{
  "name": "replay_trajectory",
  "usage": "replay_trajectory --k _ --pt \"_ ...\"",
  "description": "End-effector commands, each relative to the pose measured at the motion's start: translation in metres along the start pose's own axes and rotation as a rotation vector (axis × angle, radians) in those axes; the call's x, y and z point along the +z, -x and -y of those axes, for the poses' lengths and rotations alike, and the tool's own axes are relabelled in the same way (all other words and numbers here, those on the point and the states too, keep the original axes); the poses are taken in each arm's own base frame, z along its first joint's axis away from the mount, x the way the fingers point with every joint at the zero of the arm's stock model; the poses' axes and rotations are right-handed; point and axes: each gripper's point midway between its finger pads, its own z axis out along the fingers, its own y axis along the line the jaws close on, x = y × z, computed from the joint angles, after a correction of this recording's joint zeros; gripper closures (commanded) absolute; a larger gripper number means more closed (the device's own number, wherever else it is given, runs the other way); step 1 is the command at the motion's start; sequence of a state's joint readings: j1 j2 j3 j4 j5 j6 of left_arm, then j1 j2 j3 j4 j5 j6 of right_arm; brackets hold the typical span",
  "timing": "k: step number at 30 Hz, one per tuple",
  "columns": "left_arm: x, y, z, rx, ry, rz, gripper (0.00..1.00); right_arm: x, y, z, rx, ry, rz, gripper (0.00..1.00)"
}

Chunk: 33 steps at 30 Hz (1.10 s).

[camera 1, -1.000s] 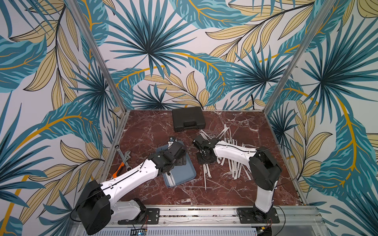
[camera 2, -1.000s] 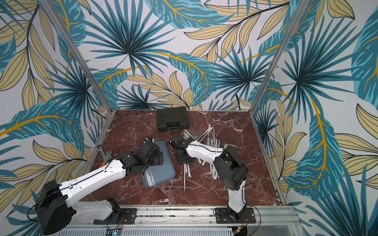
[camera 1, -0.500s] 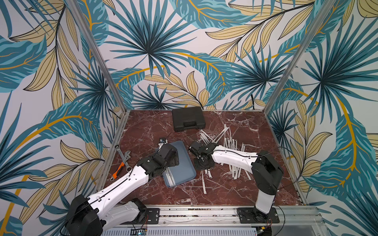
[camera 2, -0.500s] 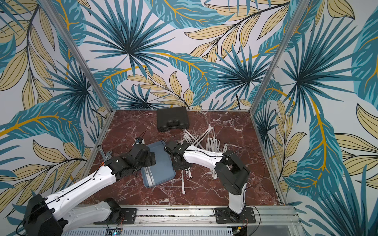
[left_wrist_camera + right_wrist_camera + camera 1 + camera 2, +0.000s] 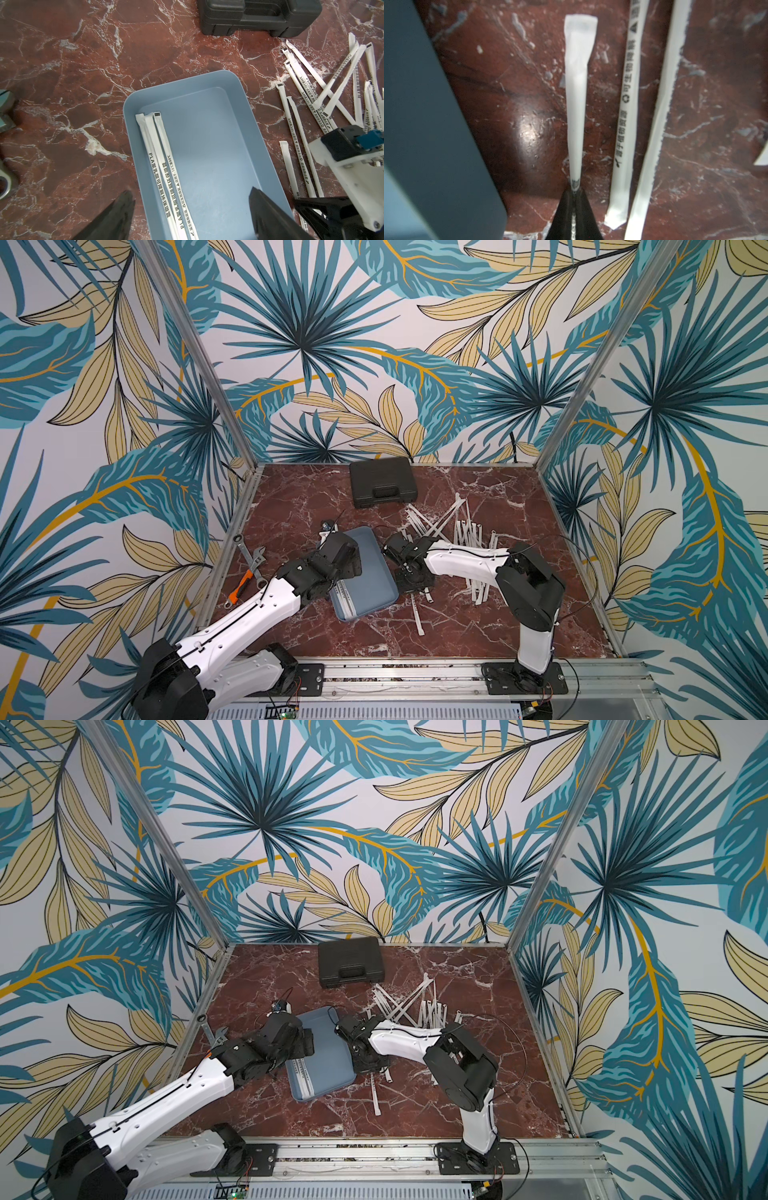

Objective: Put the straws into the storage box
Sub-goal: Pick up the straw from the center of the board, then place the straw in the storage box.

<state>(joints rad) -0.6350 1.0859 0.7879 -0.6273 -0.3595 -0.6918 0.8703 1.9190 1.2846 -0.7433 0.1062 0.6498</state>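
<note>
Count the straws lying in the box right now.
3 straws, side by side along the left wall of the box: one nearest the wall, one beside it, one innermost with a black-marked end. No others seem hidden.

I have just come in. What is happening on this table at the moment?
Two robot arms are putting wrapped straws into a blue storage box. The right hand is shut on one straw that lies on the table beside the box. The left hand hangs open above the box, which holds about three straws along one side. Many loose straws lie scattered on the table.
</note>
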Motion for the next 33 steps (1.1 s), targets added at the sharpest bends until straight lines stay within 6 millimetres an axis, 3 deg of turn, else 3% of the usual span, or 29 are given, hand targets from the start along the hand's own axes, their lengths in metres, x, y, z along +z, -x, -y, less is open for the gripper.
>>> replay_trajectory --k 1,4,6,11,15,18,23,33 --pt "-0.006 0.003 -0.027 -0.02 0.07 0.018 0.08 -0.041 0.015 -0.008 -0.053 -0.002 0.077 0.91" --pt "-0.013 0.011 -0.047 -0.08 0.094 0.041 0.08 -0.073 0.029 -0.028 -0.087 0.028 0.138 0.9" --pt "-0.015 0.012 -0.058 -0.12 0.114 0.062 0.08 -0.082 0.04 -0.047 -0.105 0.058 0.17 0.9" --pt "-0.016 0.005 -0.076 -0.193 0.135 0.065 0.09 -0.067 0.066 -0.118 -0.137 0.195 0.189 0.9" --pt "-0.023 0.003 -0.087 -0.193 0.162 0.072 0.08 -0.051 0.078 -0.158 -0.179 0.271 0.192 0.9" --pt "-0.025 0.002 -0.087 -0.206 0.151 0.078 0.09 -0.029 0.078 -0.173 -0.214 0.29 0.152 0.9" --pt "-0.021 -0.001 -0.083 -0.213 0.13 0.062 0.09 -0.003 0.071 -0.18 -0.243 0.286 0.099 0.9" --pt "-0.016 0.001 -0.074 -0.215 0.093 0.05 0.09 0.015 0.066 -0.188 -0.261 0.305 0.054 0.88"
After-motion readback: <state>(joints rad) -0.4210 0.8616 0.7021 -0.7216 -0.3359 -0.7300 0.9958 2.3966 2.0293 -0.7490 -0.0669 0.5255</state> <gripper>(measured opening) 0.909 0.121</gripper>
